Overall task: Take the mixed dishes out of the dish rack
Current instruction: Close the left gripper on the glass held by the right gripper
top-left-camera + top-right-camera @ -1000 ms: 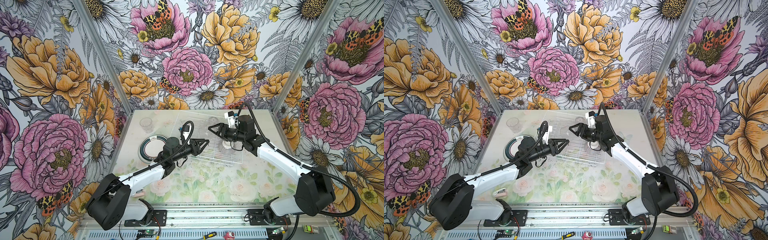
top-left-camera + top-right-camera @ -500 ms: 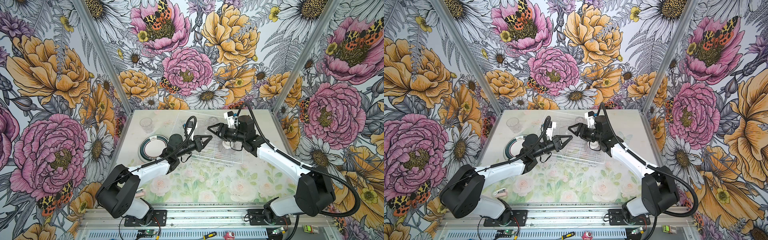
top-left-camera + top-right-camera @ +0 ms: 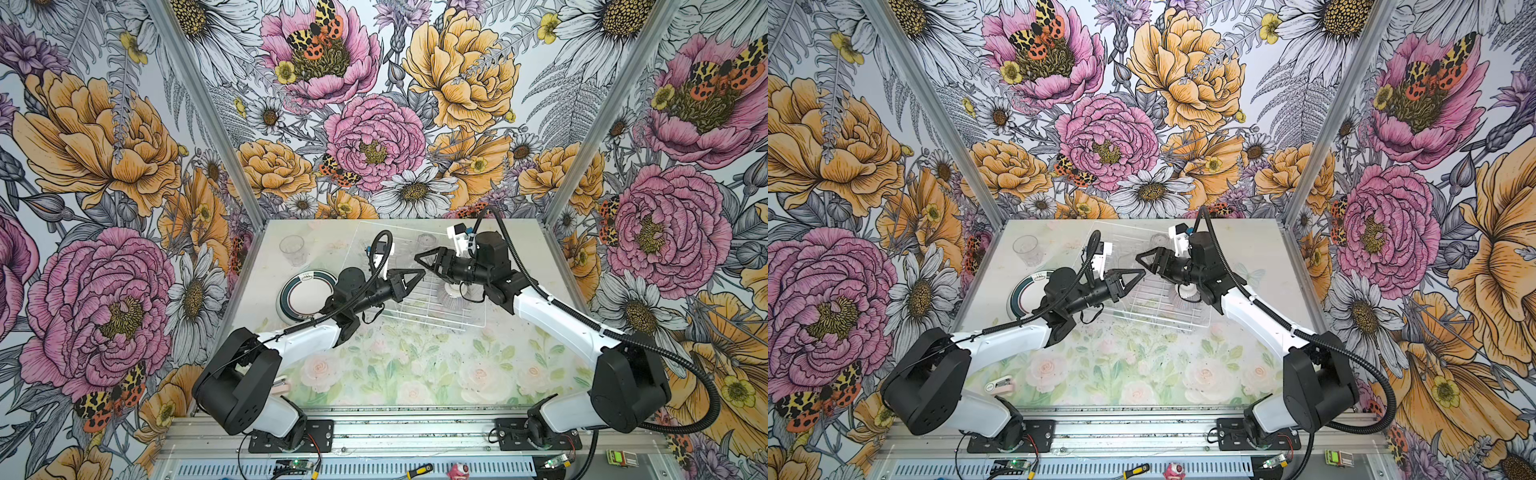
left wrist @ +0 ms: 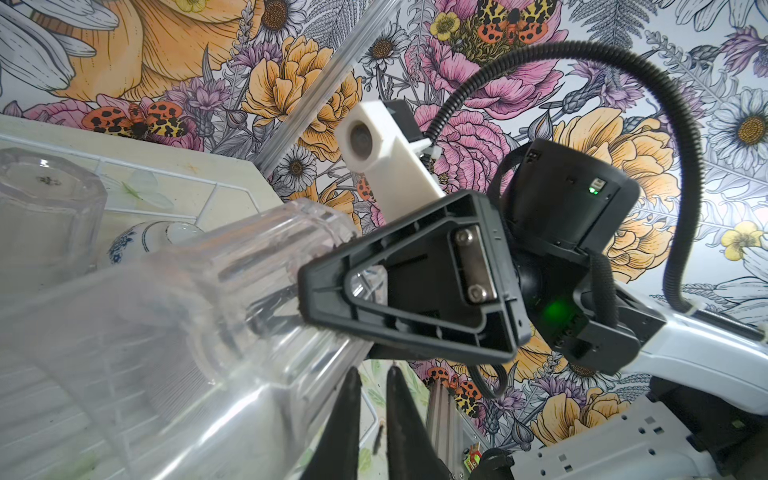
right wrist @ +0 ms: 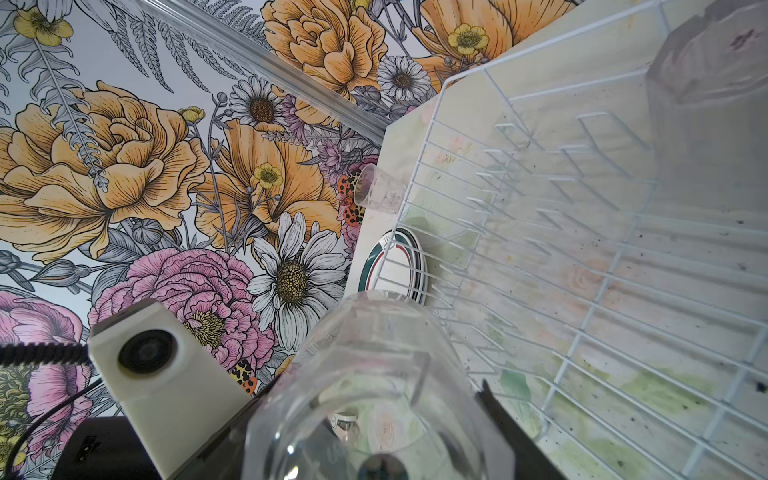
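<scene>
My right gripper (image 3: 417,254) hovers above the white wire dish rack (image 3: 436,320), shut on a clear glass tumbler (image 4: 187,311) that lies sideways between its fingers (image 5: 494,407). My left gripper (image 3: 420,272) meets it tip to tip. Its fingers (image 4: 399,415) stand almost together right beside the tumbler's wall, with nothing visible between them. Inside the rack are an upturned tumbler (image 4: 45,195), a small blue-patterned white bowl (image 4: 133,243) and a ribbed glass bowl (image 3: 453,300), partly under the right arm. A dark-rimmed plate (image 3: 305,293) and an upright tumbler (image 3: 293,249) stand on the table left of the rack.
Floral walls enclose the table on three sides, with metal corner posts at the back. A small pink and white object (image 3: 282,384) lies at the table's front left, by the left arm's base. A screwdriver (image 3: 419,471) rests on the rail in front.
My left gripper has gone from open to nearly closed, and its arm has swung in, the tip shifting slightly up and right toward the right gripper. The right arm has stayed put with the tumbler.
</scene>
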Available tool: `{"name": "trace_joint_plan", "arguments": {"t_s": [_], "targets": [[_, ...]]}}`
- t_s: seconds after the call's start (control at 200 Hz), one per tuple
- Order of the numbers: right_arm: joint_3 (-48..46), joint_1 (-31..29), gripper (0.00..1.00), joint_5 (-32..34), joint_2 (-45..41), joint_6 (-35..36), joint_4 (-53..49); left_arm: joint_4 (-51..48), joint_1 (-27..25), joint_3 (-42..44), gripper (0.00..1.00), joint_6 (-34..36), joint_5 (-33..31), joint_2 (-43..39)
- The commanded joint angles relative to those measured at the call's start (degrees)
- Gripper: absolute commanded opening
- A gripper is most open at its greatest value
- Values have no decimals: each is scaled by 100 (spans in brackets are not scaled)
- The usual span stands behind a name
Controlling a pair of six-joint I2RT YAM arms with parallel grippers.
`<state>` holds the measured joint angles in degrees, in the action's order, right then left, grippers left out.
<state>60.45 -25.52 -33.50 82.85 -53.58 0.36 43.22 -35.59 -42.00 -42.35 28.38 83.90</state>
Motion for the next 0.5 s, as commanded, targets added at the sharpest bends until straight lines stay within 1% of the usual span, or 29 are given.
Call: {"name": "trace_joint_plan", "arguments": {"t_s": [0.0,0.03,0.08,0.145,0.205,0.315,0.41,0.495], "targets": [[-2,9,53,-154,-252,-12,272,95,88,-100,19,-52,10,0],[-6,18,53,-145,-273,-5,272,79,109,-89,22,-53,1,-12],[-6,34,53,-157,-288,6,259,16,138,-73,30,-48,-30,-59],[-13,79,53,-141,-343,14,239,-72,185,-22,36,-13,-73,-146],[-15,111,53,-138,-392,23,221,-174,244,31,44,31,-141,-259],[-24,167,53,-139,-465,41,181,-571,307,82,49,287,-306,-519],[-24,172,53,-142,-522,23,175,-1069,307,48,51,608,-480,-706],[-15,178,53,-152,-561,-1,175,-1227,316,43,52,726,-540,-775]]}}
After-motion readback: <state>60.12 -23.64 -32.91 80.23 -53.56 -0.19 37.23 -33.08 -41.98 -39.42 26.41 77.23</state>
